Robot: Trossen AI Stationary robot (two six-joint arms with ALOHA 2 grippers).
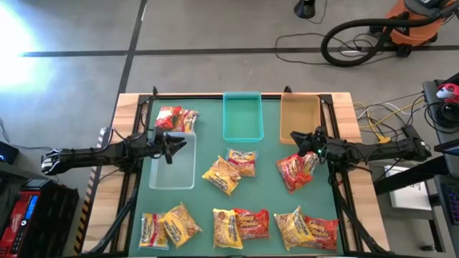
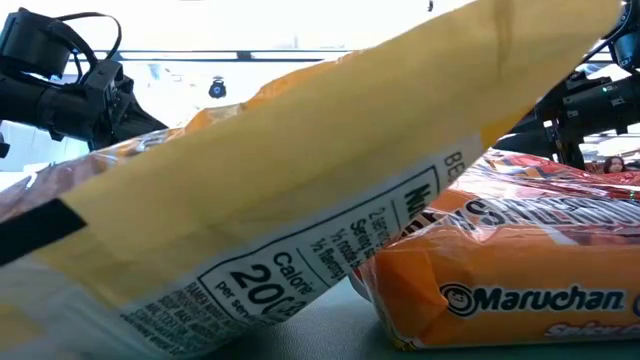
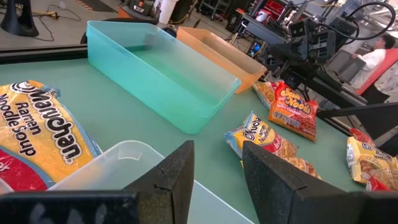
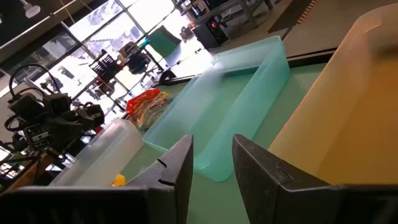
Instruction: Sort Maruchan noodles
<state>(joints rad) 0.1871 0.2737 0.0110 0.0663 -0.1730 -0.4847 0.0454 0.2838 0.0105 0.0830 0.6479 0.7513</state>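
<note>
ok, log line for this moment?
left gripper: open, over clear tray | right gripper: at red packet, by tan tray | teal tray: empty
</note>
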